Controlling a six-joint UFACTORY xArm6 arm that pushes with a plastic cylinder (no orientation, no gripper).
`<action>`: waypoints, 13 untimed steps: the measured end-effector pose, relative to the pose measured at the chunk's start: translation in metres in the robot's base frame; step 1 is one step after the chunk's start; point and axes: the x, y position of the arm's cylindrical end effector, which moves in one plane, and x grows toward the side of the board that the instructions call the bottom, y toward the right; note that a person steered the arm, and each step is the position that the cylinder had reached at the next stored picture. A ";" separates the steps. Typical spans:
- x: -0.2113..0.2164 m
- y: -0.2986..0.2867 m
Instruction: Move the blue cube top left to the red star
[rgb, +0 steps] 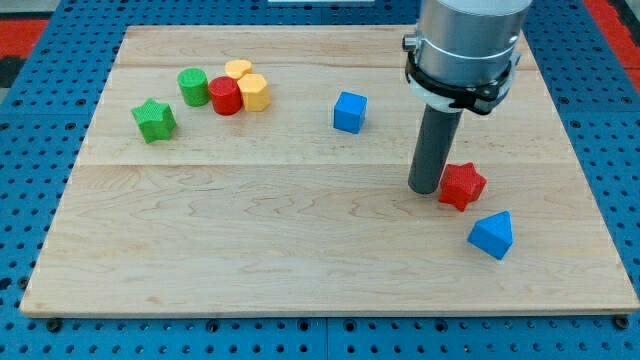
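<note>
The blue cube (350, 111) sits on the wooden board (250, 240) a little right of centre, towards the view's top. The red star (462, 185) lies to its lower right. My tip (425, 189) rests on the board right beside the red star's left side, touching or nearly touching it. The tip is well to the lower right of the blue cube and apart from it.
A blue triangular block (492, 235) lies below and right of the red star. At the view's upper left stand a green star (154, 120), a green cylinder (193, 87), a red cylinder (225, 96) and two yellow blocks (254, 92), (238, 69).
</note>
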 end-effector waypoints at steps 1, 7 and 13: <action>0.000 0.026; -0.113 -0.047; -0.112 0.120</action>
